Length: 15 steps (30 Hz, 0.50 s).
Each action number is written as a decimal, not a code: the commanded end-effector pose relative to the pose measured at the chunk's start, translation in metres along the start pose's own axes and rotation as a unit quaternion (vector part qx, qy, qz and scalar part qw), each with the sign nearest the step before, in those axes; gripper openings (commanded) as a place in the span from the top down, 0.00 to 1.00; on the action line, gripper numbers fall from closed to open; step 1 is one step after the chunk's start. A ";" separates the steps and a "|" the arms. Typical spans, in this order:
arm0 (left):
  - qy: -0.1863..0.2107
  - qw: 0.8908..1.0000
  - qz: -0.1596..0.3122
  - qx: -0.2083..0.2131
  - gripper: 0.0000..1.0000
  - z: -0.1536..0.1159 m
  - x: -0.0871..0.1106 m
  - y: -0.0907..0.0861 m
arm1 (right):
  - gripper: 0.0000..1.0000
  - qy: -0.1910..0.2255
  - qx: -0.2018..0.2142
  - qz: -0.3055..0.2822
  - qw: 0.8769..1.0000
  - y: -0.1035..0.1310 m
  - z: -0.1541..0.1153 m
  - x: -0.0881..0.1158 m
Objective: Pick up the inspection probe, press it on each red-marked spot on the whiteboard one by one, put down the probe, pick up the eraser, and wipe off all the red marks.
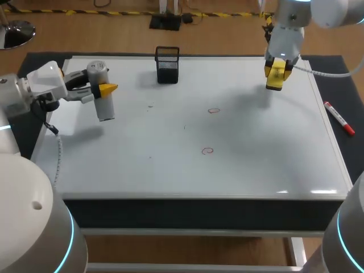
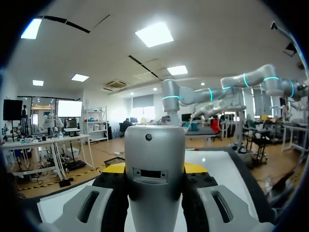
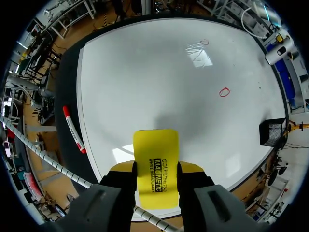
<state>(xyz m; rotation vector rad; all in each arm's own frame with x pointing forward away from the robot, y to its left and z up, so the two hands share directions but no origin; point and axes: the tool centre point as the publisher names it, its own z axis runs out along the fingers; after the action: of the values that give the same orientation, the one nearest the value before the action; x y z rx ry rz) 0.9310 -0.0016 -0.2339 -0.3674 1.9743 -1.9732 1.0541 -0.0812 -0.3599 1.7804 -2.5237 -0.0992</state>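
Left gripper (image 1: pixel 106 89) clamps the upright probe (image 1: pixel 104 107), far left. Right gripper (image 1: pixel 275 81) clamps the eraser (image 3: pixel 155 164), far right. The head view and the right wrist view show both.

My feed is bright and even, with light falling from overhead onto the whiteboard (image 1: pixel 187 176). The shadows on it are soft and grey. A broad one lies on the whiteboard below the eraser (image 1: pixel 274 83) in my right gripper (image 1: pixel 276 74), near the far right corner. A fainter one sits under the probe (image 1: pixel 105 108) in my left gripper (image 1: pixel 101 91), by the whiteboard's left edge. Glare shows as small white patches along the whiteboard's near right edge. In the right wrist view it is a streaked patch beside one red mark (image 3: pixel 204 42). The marks read clearly against the white.
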 end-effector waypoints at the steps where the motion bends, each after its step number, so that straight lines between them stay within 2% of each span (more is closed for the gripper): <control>1: 0.005 1.000 0.010 0.005 1.00 0.017 0.002 -0.007 | 1.00 0.001 -0.001 -0.001 1.000 -0.001 -0.001 0.000; 7: 0.033 0.999 0.032 0.015 1.00 0.066 0.013 -0.025 | 1.00 0.001 -0.001 -0.001 1.000 -0.001 -0.001 0.000; 15: 0.076 0.997 0.033 -0.003 1.00 0.142 0.021 -0.029 | 1.00 0.001 -0.001 -0.001 1.000 -0.001 -0.001 0.000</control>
<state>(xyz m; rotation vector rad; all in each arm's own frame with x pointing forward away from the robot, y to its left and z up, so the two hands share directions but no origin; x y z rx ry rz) 0.9409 -0.1005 -0.2038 -0.1705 2.0295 -2.0017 1.0541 -0.0811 -0.3599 1.7800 -2.5238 -0.0992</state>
